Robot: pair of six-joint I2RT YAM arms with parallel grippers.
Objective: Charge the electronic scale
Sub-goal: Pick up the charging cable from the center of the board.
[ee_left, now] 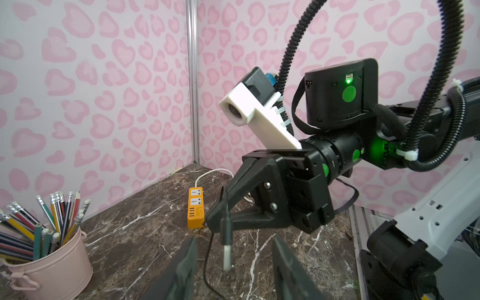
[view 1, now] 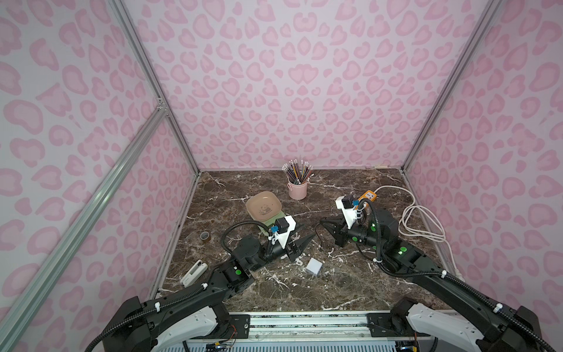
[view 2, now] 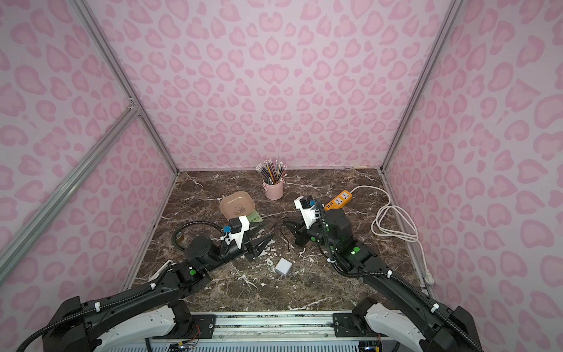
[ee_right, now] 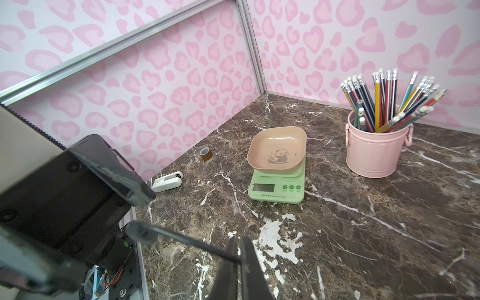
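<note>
Transferring USB plug (ee_left: pixel 226 233): right tool (ee_left: pixel 215 220) clamps its cable (ee_left: pixel 205 265), left tool (ee_left: pixel 235 244) straddles it half-open, holding nothing; centre before closing.

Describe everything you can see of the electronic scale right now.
The electronic scale is a small mint-green, plastic-looking body lying flat on the marble table, near the pink pencil bucket but apart from it. Its front panel carries a grey display with no digits visible and three green buttons. A beige-pink rounded-square tray with a panda picture sits on top, empty save a tiny speck. No cable is seen plugged into it; any port is out of sight.
</note>
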